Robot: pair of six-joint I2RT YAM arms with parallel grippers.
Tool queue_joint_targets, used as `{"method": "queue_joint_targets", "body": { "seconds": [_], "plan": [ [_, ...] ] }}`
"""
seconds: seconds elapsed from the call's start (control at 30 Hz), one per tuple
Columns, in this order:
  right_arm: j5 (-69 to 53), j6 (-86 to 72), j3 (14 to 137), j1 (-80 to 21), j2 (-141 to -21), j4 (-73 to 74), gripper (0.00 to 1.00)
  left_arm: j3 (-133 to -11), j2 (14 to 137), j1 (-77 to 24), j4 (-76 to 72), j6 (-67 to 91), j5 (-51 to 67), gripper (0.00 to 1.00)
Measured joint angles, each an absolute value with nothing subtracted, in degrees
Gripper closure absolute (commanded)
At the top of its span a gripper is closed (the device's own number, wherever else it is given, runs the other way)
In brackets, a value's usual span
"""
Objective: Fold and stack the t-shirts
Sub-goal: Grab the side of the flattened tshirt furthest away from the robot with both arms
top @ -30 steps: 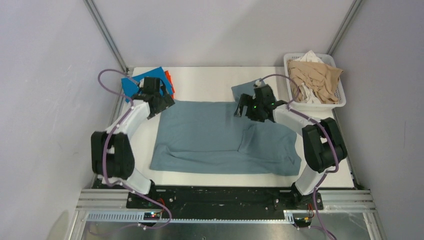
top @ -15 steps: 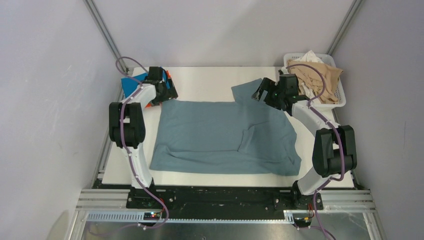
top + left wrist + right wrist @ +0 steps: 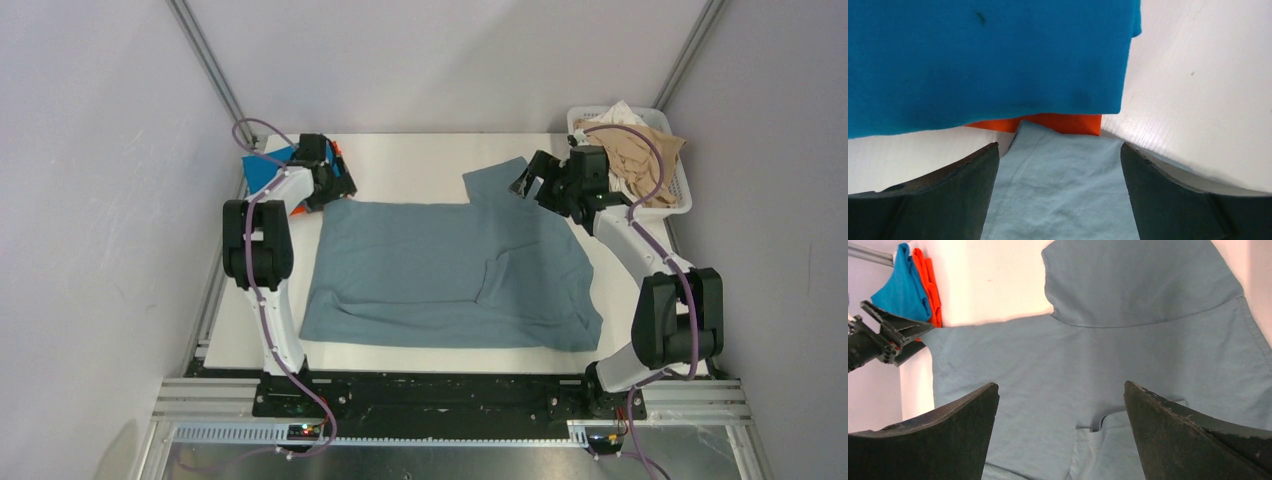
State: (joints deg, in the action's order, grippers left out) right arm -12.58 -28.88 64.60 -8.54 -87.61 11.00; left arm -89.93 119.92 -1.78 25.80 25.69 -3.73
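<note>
**Room to move, and what gets in our way**

Our left gripper (image 3: 1058,155) has its fingers wide apart at the far left corner of the grey-blue t-shirt (image 3: 440,270). The bright blue t-shirt (image 3: 983,55) and the orange t-shirt (image 3: 1063,123) lie right in front of it, so it is tight there. Our right gripper (image 3: 528,181), wide apart too, hangs over the far right sleeve, and the white basket (image 3: 668,208) of clothes stands close on its right. Between the two grippers we can pass along the far strip of white table (image 3: 410,160).
</note>
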Motion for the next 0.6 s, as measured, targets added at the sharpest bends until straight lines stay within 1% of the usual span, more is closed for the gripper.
{"method": "queue_joint_targets", "body": {
  "seconds": [0.33,0.4,0.47,0.5,0.6],
  "plan": [
    [-14.0,-30.5,61.9,-8.5,-84.5,9.8,0.00,-87.1,119.9,-1.9,24.5,34.0,-7.9,0.10],
    [-14.1,-30.9,61.5,-8.5,-83.9,9.7,0.00,-86.9,119.9,-2.0,24.5,34.9,-8.3,0.14],
    [-14.1,-31.1,61.0,-8.5,-83.1,9.7,0.00,-86.9,119.9,-2.0,24.4,35.6,-8.4,0.19],
    [-14.0,-31.1,60.8,-8.5,-82.7,9.7,0.00,-86.9,119.9,-2.0,24.4,35.8,-8.4,0.25],
    [-14.0,-31.1,60.7,-8.5,-81.3,9.7,0.00,-86.9,119.9,-2.1,24.3,36.1,-8.4,0.31]
  ]
}}
